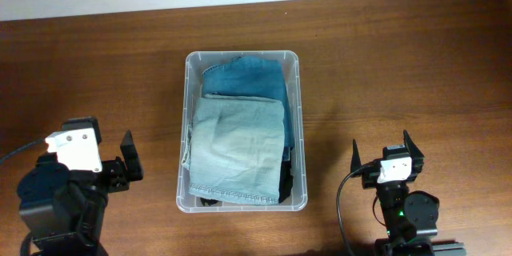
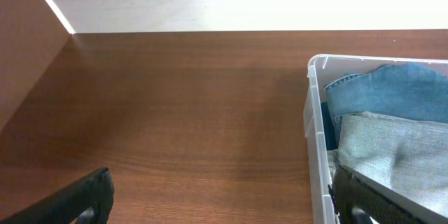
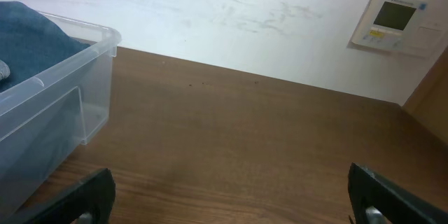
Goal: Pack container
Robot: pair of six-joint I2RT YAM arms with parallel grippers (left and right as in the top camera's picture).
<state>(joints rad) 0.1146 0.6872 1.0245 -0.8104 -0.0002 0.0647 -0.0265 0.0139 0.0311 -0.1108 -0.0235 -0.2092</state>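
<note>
The brown wooden desk (image 1: 400,64) fills my overhead view, and the container (image 1: 183,128) sits at its middle, long side running away from the arms. It is a clear plastic bin, and it looks close to full. A folded piece of pale washed denim (image 1: 236,148) covers the near half. A darker blue denim piece (image 1: 244,80) lies under it and fills the far end. A strip of some dark garment (image 1: 288,174) shows along the near right wall, though I cannot tell what it is.

The left fingers (image 2: 87,197) are spread wide and hold nothing, resting off the container's near left corner. The right fingers (image 3: 87,197) are likewise spread and empty, well apart from the bin on its right.

I judge the packing nearly done, so the risks come from any tidying move. From the right wrist view the blue denim humps above the rim. If I push it down off-centre, the light bin may skid or tip. A finger coming in low could also snag the thin wall, or hook a fold and drag the pale piece back out
</note>
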